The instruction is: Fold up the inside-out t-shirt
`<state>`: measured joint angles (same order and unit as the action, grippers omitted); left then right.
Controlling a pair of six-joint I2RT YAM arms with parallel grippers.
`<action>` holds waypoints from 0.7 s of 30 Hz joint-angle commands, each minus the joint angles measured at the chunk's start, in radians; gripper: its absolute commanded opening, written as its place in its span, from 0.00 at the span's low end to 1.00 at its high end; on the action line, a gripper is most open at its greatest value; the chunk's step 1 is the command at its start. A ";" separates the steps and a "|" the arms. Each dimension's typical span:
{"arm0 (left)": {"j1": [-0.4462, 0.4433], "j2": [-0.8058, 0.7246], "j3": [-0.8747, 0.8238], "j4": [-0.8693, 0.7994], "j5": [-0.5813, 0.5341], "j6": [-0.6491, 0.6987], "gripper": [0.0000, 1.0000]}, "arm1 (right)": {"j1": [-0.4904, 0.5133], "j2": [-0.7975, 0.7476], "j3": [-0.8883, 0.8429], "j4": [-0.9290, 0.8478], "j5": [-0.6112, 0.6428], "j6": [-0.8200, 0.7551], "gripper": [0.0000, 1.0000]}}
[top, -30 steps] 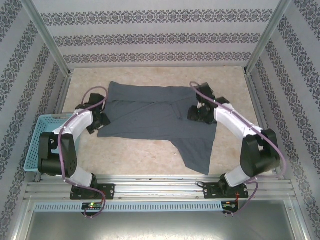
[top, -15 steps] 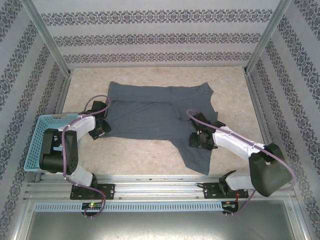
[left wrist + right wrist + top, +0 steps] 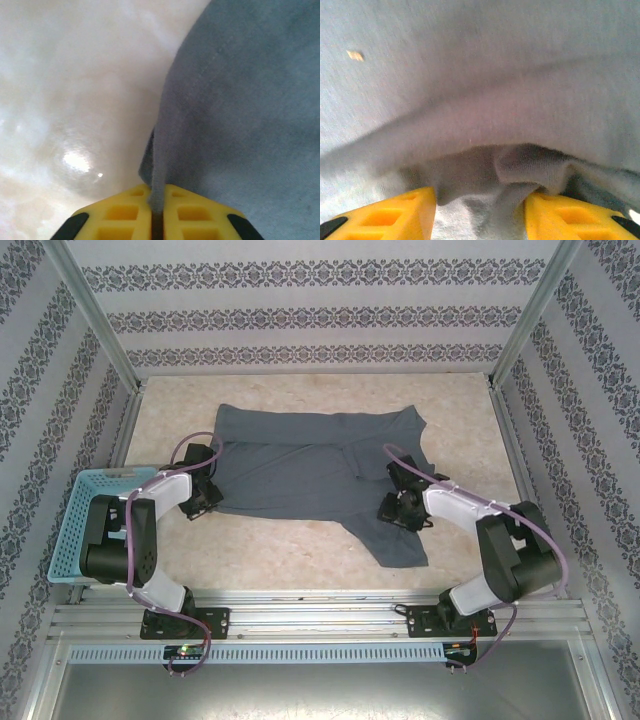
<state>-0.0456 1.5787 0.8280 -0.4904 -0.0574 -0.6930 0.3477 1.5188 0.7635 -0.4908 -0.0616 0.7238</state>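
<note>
inside-out t-shirt [image 3: 300,475] edge pinched by left fingers [image 3: 122,215], arm folded low

1. A pale beige, speckled table [image 3: 300,550] is seen as the floor of the enclosure; a bright spot of glare is caught on its glossy surface in the left wrist view.
2. A light-blue plastic mesh basket [image 3: 85,525] is set at the table's left side, near its front corner.
3. Wall panels [image 3: 320,315] printed with dark floral stripes are stood along the table's far, left and right sides.
4. Metal posts [image 3: 95,315] are raised from the table's far corners.
5. Aluminium rails [image 3: 320,615] are laid along the table's near edge, with a white perforated strip [image 3: 300,652] just in front of them.
</note>
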 commanded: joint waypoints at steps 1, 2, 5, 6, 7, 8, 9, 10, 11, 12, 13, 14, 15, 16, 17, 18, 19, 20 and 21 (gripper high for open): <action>-0.014 -0.035 0.005 0.006 0.027 0.011 0.09 | 0.000 0.031 0.031 -0.029 0.017 -0.036 0.52; -0.016 -0.039 0.009 0.004 0.032 0.012 0.08 | 0.015 0.007 0.038 -0.063 0.054 -0.041 0.52; -0.023 -0.043 0.019 0.002 0.038 0.013 0.06 | 0.053 -0.090 0.027 -0.163 0.142 -0.038 0.53; -0.027 -0.042 0.020 0.003 0.039 0.012 0.06 | 0.061 -0.124 0.012 -0.186 0.155 -0.028 0.53; -0.029 -0.042 0.023 0.004 0.039 0.012 0.06 | 0.071 -0.161 -0.009 -0.212 0.166 -0.012 0.53; -0.031 -0.041 0.024 0.007 0.039 0.011 0.06 | 0.078 -0.198 -0.034 -0.235 0.172 0.007 0.53; -0.035 -0.039 0.024 0.008 0.039 0.011 0.06 | 0.084 -0.226 -0.055 -0.251 0.174 0.024 0.52; -0.038 -0.040 0.026 0.009 0.038 0.009 0.06 | 0.088 -0.258 -0.078 -0.269 0.176 0.043 0.52; -0.039 -0.040 0.026 0.010 0.038 0.008 0.06 | 0.093 -0.289 -0.099 -0.291 0.182 0.071 0.52; -0.042 -0.042 0.027 0.010 0.038 0.009 0.06 | 0.095 -0.312 -0.119 -0.306 0.184 0.094 0.51; -0.044 -0.043 0.027 0.012 0.038 0.008 0.06 | 0.099 -0.339 -0.142 -0.316 0.182 0.122 0.51; -0.045 -0.044 0.026 0.013 0.036 0.009 0.06 | 0.103 -0.360 -0.164 -0.319 0.172 0.155 0.50; -0.048 -0.045 0.026 0.013 0.037 0.007 0.06 | 0.108 -0.376 -0.183 -0.315 0.159 0.174 0.49; -0.048 -0.045 0.025 0.012 0.036 0.007 0.06 | 0.129 -0.396 -0.184 -0.327 0.165 0.195 0.49; -0.049 -0.047 0.024 0.012 0.036 0.006 0.06 | 0.143 -0.411 -0.176 -0.357 0.181 0.236 0.49; -0.048 -0.049 0.023 0.013 0.036 0.007 0.06 | 0.149 -0.422 -0.177 -0.353 0.170 0.250 0.49; -0.050 -0.050 0.021 0.015 0.035 0.008 0.06 | 0.154 -0.428 -0.183 -0.342 0.158 0.268 0.49; -0.050 -0.051 0.020 0.015 0.033 0.008 0.06 | 0.156 -0.424 -0.189 -0.332 0.143 0.278 0.50; -0.050 -0.054 0.020 0.015 0.032 0.007 0.06 | 0.160 -0.413 -0.193 -0.325 0.136 0.284 0.50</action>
<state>-0.0853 1.5555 0.8360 -0.4847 -0.0189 -0.6895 0.4957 1.1072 0.5850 -0.7975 0.0811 0.9237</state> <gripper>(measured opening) 0.057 0.496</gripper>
